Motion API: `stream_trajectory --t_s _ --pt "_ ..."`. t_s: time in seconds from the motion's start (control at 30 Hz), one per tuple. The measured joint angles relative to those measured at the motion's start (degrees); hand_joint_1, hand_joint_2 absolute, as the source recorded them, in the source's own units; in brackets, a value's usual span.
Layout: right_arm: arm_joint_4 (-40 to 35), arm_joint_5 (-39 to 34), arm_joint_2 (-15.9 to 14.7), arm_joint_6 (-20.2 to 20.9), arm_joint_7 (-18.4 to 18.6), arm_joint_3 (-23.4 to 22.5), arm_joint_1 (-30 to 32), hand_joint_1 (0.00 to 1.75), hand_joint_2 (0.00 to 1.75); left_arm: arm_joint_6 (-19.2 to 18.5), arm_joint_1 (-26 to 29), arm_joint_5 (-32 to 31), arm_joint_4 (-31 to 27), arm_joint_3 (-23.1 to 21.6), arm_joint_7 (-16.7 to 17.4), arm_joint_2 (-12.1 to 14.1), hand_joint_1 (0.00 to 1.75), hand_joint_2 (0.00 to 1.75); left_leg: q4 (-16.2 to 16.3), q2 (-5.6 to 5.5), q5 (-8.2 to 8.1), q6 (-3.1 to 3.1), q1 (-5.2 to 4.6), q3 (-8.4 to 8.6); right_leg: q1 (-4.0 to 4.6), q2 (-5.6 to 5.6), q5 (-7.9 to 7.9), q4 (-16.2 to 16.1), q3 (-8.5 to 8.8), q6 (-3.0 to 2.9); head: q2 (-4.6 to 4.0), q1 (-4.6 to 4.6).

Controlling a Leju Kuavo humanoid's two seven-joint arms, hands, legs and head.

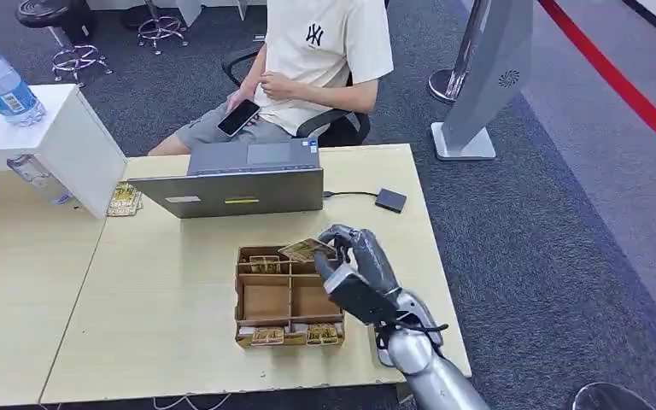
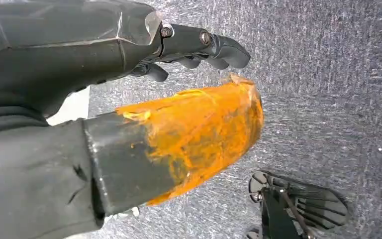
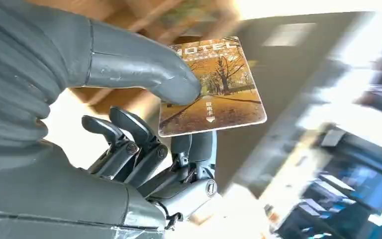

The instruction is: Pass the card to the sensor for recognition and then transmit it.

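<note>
The right hand (image 1: 354,265), matte grey on a silver arm, sits at lower centre of the head view, pinching a card (image 1: 306,248) by its edge above the far end of a brown cardboard tray (image 1: 286,301) split into compartments. The tray rests on a pale wooden table (image 1: 171,282); behind it stands a grey laptop (image 1: 239,181), and a small dark square sensor (image 1: 390,200) lies on a cable at upper right of the tabletop.

In the left wrist view, the left hand (image 2: 199,47) hangs at the top over speckled grey carpet, its dark fingers curled inward around nothing.

In the right wrist view, the thick smooth thumb (image 3: 144,64) presses the glossy card (image 3: 214,89), printed with autumn trees, against dark fingers beneath; the card juts toward centre frame.
</note>
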Motion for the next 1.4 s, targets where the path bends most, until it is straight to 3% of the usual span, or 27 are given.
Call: stream_trajectory --t_s 0.07,0.23,0.53,0.67,0.77,0.87,0.97,1.03,1.3,1.4 --pt "-4.8 -8.5 0.3 4.5 -0.8 -1.8 1.0 1.75 1.75 0.0 0.0 0.0 0.0 0.2 -0.2 0.0 0.0 0.0 0.0 0.0 0.0 0.0 0.0 0.0 0.0 0.0 0.0 0.0 0.0 0.0 0.0 0.0" --pt "-10.9 -17.2 0.5 10.5 -1.0 -4.3 2.2 1.75 1.75 0.0 0.0 0.2 0.0 0.5 -0.2 -0.1 0.0 0.0 0.0 0.01 0.0 0.01 0.0 0.0 -0.01 0.0 0.01 0.0 0.01 0.01 0.0 0.0" --pt "-12.8 -19.5 0.8 12.8 -1.4 -5.6 2.8 1.75 1.75 0.0 -0.1 0.2 0.0 0.8 -0.7 -0.2 0.0 0.0 0.0 0.02 0.0 0.0 0.0 0.01 0.0 0.01 0.01 0.0 0.0 0.0 0.0 0.0" --pt "-12.8 -17.0 0.8 12.2 -1.6 -5.6 2.7 1.75 1.75 0.0 -0.1 -0.1 0.0 0.8 -0.7 -0.2 0.0 0.0 0.0 0.01 0.0 0.0 0.0 -0.01 0.0 0.01 0.01 0.0 0.01 0.0 0.0 0.0" --pt "-12.8 -12.6 0.8 10.0 -1.8 -5.3 1.6 1.75 1.75 -0.2 -0.1 -0.5 0.0 0.8 -0.7 -0.2 0.0 0.0 0.0 0.02 0.0 0.0 0.0 -0.01 0.0 0.01 0.01 0.0 0.01 0.0 0.0 0.0" --pt "-12.4 -4.1 1.0 5.0 -1.7 -4.3 -0.4 1.75 1.75 -0.2 -0.2 -1.3 0.0 0.8 -0.7 -0.2 0.0 0.0 0.0 0.02 0.01 0.0 0.0 -0.01 0.0 0.01 0.02 0.0 0.01 -0.01 0.0 0.0" --pt "-10.6 13.5 1.0 -4.9 0.6 -1.8 -4.1 1.75 1.75 -0.5 -0.3 -2.8 0.0 0.8 -0.5 -0.2 0.0 0.0 0.0 0.03 0.03 0.01 0.0 0.0 0.0 0.01 0.03 0.0 0.01 -0.02 0.0 0.0" --pt "-8.3 21.7 1.1 -9.0 2.7 0.0 -7.3 1.75 1.75 -0.8 -0.4 -3.6 0.0 0.7 -0.2 -0.2 0.0 0.0 0.0 0.04 0.05 -0.01 0.0 0.02 0.0 0.03 0.06 0.0 0.02 -0.05 0.0 0.0" --pt "6.3 42.3 3.4 -19.4 9.9 5.2 -19.4 1.75 1.75 -1.9 -0.6 -6.5 0.0 -0.4 0.9 -0.1 0.0 0.0 0.0 0.02 0.07 -0.04 0.02 0.01 0.01 0.02 0.05 0.1 0.01 -0.06 0.0 0.0" --pt "11.5 48.1 4.5 -21.5 11.8 6.2 -22.5 1.75 1.75 -2.2 -0.6 -6.9 0.0 -0.9 1.1 -0.1 0.0 0.0 0.0 0.03 0.07 -0.04 0.02 0.02 0.01 0.04 0.05 0.1 0.01 -0.06 0.0 0.0"
